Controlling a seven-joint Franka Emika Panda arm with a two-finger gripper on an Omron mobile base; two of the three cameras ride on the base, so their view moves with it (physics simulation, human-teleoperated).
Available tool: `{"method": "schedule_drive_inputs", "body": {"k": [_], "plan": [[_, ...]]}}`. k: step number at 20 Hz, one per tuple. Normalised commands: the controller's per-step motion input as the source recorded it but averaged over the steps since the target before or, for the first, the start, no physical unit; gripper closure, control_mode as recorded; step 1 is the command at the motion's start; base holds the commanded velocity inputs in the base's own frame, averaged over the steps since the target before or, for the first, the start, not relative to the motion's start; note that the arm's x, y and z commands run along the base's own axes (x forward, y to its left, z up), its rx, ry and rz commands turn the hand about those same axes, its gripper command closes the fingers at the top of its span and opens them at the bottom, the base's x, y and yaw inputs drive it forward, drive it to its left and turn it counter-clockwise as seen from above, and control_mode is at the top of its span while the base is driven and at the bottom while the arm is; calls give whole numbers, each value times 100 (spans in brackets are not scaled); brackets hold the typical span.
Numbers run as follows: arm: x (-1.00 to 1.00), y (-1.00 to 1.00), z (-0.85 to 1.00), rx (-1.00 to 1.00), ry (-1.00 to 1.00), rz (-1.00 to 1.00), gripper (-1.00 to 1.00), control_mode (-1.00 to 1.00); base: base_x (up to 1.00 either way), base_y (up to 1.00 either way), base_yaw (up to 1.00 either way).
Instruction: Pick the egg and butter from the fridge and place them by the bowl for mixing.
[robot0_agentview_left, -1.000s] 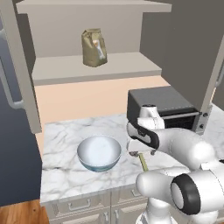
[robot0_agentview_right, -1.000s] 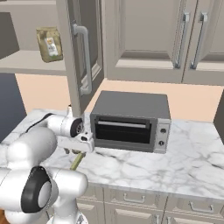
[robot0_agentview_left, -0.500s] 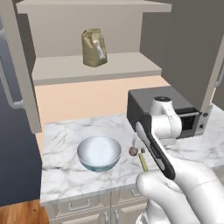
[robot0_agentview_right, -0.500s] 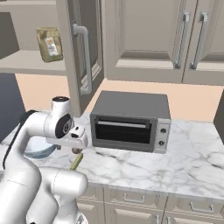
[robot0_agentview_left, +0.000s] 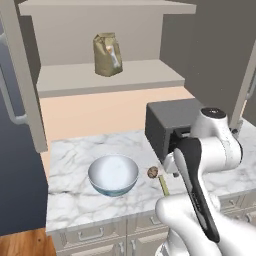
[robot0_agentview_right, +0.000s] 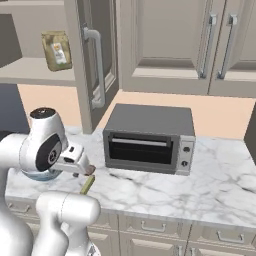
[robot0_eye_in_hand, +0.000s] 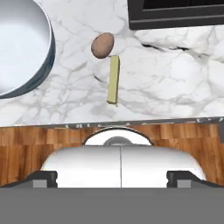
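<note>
Left base view: bowl (robot0_agentview_left: 113, 174) on the marble counter (robot0_agentview_left: 70, 200); egg (robot0_agentview_left: 153, 172) at its 3 o'clock, near but apart; butter (robot0_agentview_left: 164, 185) at the egg's 5 o'clock; oven (robot0_agentview_left: 167, 121) at 1 o'clock; bag (robot0_agentview_left: 107, 54) on the shelf at 12.

Right base view: butter (robot0_agentview_right: 87, 184) at 7 o'clock of the oven (robot0_agentview_right: 148, 138); bowl (robot0_agentview_right: 37, 175) partly behind the arm.

Hand view: egg (robot0_eye_in_hand: 103, 45) just off the butter's (robot0_eye_in_hand: 113, 80) 11 o'clock end; bowl (robot0_eye_in_hand: 19, 46) at 9 o'clock. Gripper (robot0_eye_in_hand: 120, 177) spread wide, holding nothing.
</note>
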Motion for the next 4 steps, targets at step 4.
{"method": "schedule_drive_inputs", "body": {"k": [4], "plan": [[-58, 0, 65, 0, -2, 0, -100, -100, 0, 0, 0]]}}
